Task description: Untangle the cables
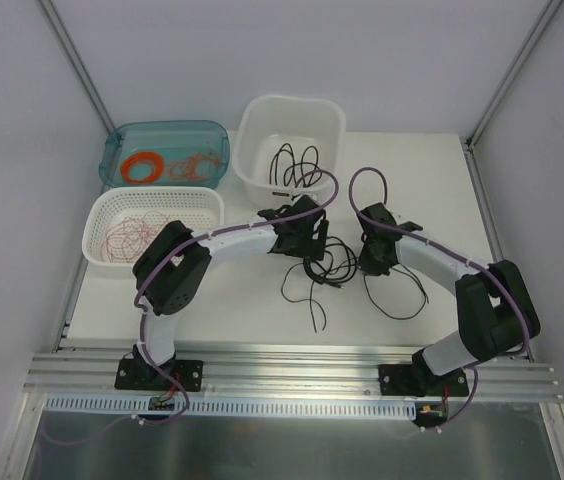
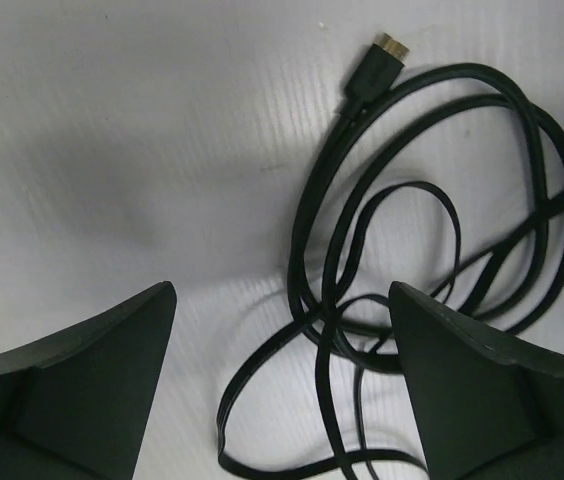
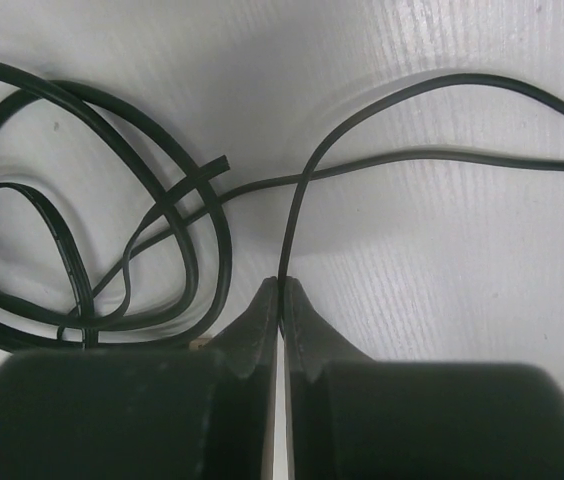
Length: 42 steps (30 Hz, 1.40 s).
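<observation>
The cables (image 1: 327, 272) are a loose black tangle in the middle of the white table, between my two grippers. In the left wrist view their loops (image 2: 362, 250) lie on the table under my left gripper (image 2: 282, 330), which hangs open just above them with nothing gripped. A gold-tipped plug (image 2: 377, 62) lies at the far end of one loop. My right gripper (image 3: 282, 285) is shut on one thin black cable (image 3: 307, 180), which rises straight out of the fingertips and curves away right. In the top view the left gripper (image 1: 307, 252) and right gripper (image 1: 374, 262) stand on either side of the tangle.
A white tub (image 1: 252, 150) at the back holds more black cables (image 1: 297, 165). A teal bin (image 1: 167, 126) at back left holds a neat orange ring (image 1: 144, 166). In front of it stands a white basket (image 1: 97, 240) with thin red wires (image 1: 132, 235).
</observation>
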Each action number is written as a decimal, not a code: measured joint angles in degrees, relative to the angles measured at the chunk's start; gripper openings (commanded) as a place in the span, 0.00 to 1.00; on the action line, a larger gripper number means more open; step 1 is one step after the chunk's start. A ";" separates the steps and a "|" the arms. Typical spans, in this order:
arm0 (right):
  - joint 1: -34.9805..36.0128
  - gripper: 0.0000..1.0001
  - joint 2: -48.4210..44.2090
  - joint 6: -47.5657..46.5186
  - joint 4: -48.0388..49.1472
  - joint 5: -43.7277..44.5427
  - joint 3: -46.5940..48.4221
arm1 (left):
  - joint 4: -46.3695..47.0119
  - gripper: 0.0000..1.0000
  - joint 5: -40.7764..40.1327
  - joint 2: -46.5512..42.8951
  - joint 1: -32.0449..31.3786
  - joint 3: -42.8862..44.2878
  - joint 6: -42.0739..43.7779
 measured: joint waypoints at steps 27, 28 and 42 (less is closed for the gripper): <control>-7.26 0.01 -1.36 0.72 0.55 0.02 -4.35 | -6.03 0.00 -12.22 -24.63 3.34 -16.28 -5.68; -7.76 0.01 -1.27 0.83 0.46 0.00 -4.35 | -6.71 0.00 -12.35 -27.28 3.82 -16.72 -5.68; -21.11 0.01 -1.22 -0.02 -1.81 -0.37 -4.33 | -17.49 0.00 -13.14 -47.78 11.41 -18.14 -3.91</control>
